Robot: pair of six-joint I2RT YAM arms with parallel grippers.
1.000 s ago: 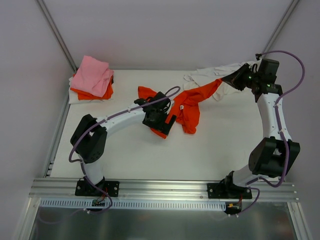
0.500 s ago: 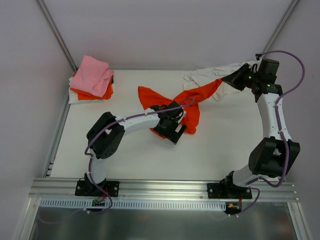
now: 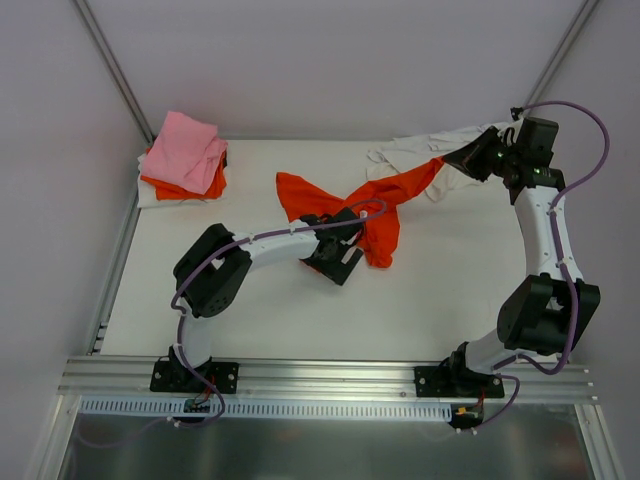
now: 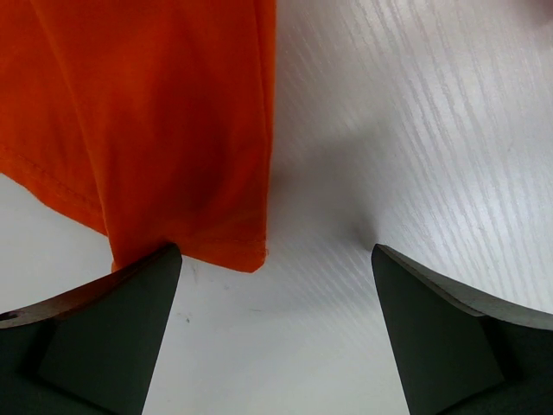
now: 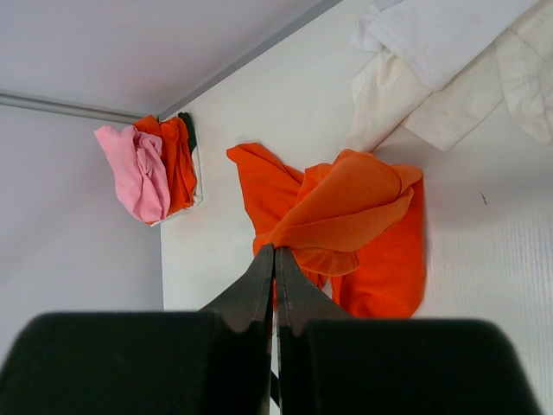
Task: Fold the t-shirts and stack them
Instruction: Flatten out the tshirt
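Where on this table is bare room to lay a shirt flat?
Bare white table between the crumpled orange t-shirt and right arm; also between the folded pink-and-orange stack and left arm. Crowded: far right, white shirts heaped.

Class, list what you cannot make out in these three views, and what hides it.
- Top view: the left gripper covers the orange t-shirt's middle.
- Left wrist view: top and left edges cut that shirt; only a hem corner shows.
- Top view: the pink t-shirt hides how many lie beneath it.
- Top view: the right gripper overlaps the white t-shirts; their number is unclear.
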